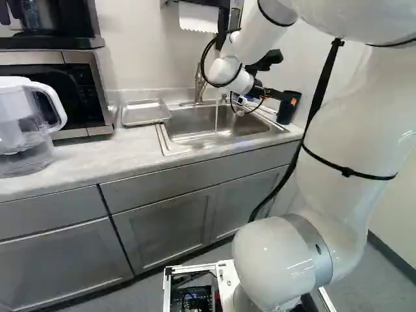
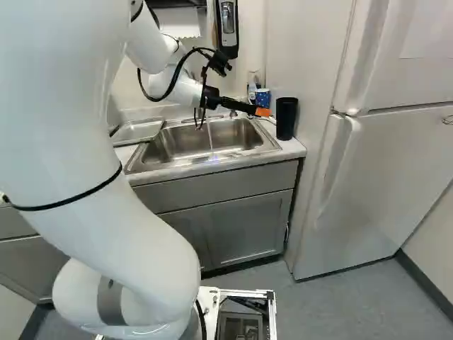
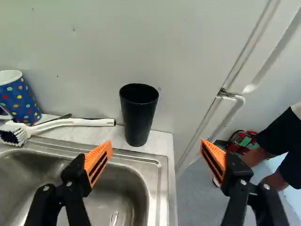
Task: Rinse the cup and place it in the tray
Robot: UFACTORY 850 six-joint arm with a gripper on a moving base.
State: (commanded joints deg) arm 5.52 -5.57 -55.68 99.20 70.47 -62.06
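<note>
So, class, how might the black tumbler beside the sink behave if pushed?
The black tumbler would probably tip if pushed near its rim, being tall and narrower at the base. Its straight walls suggest it is stiff. Once down, its round, tapering sides would likely roll in a curve.

Clear pitcher — near the microwave

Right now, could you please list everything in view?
Sink: one, silver, in counter
Tall cup: one, black, beside sink
Brush: one, white, beside sink
Dotted cup: one, blue, near brush
Faucet: one, silver, behind sink, running
Tray: one, silver, beside sink
Pitcher: one, clear, on counter
Microwave: one, silver, on counter
Appliance: one, black, above microwave
Paper towel: one, white, above faucet
Dispenser: one, black, on wall
Refrigerator: one, white, near sink
Cabinets: several, grey, below counter
Arm: one, white, on base
Gripper: one, black, open, above sink edge
</note>
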